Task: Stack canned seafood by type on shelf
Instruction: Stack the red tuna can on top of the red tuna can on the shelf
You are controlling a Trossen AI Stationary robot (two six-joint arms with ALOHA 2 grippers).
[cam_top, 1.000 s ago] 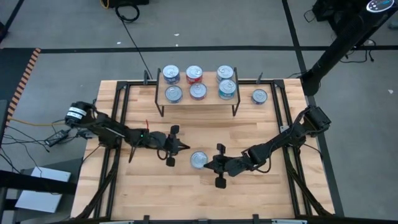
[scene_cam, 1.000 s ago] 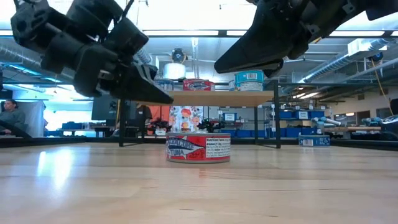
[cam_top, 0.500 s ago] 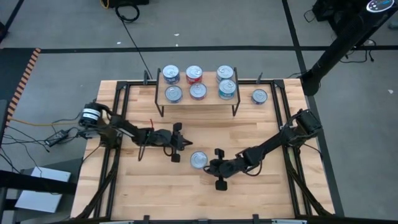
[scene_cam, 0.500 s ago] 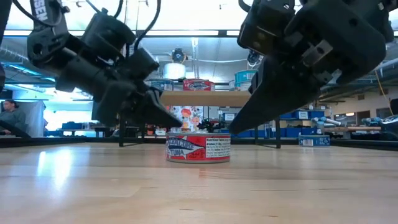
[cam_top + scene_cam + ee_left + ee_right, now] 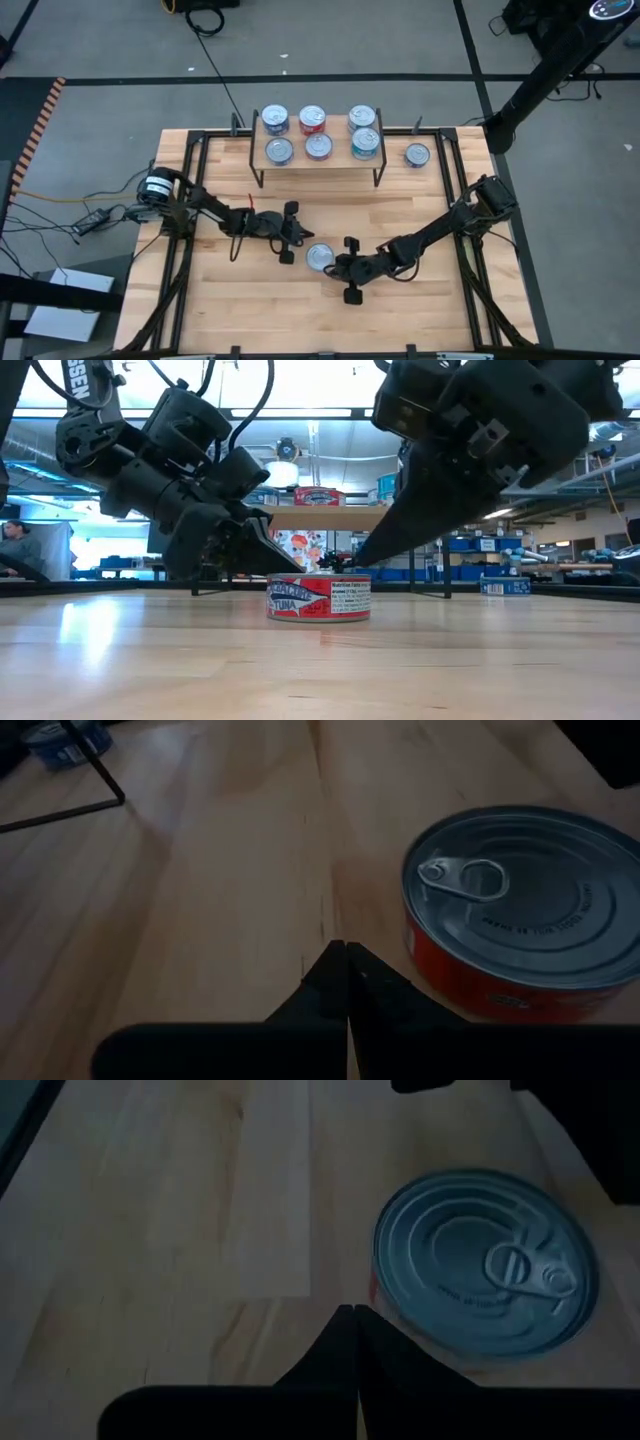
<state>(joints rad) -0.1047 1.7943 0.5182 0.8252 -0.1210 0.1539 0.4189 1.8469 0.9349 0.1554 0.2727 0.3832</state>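
A red-labelled tuna tin (image 5: 320, 257) stands upright on its base on the slatted tabletop, silver pull-tab top up; the low view shows it too (image 5: 319, 598). My left gripper (image 5: 303, 240) is shut, slanting down, its tips just left and far of the tin (image 5: 520, 910). My right gripper (image 5: 333, 268) is shut and slants down, its tips just right and near of the tin (image 5: 480, 1260). In both wrist views a narrow gap shows between tips and tin. The shelf (image 5: 298, 135) stands at the far middle with several tins on its plank.
One blue-labelled tin (image 5: 417, 154) stands on the table right of the shelf. The shelf's black legs (image 5: 260, 178) reach the table behind the left arm. Black frame rails (image 5: 190, 200) run along both table sides. Bare wood lies toward the near edge.
Both shut grippers have come down to about the tin's top. The left one has gone toward the table's right, up to the tin. The right one has tipped more steeply downward and closed in from the other side. The tin has stayed in place.
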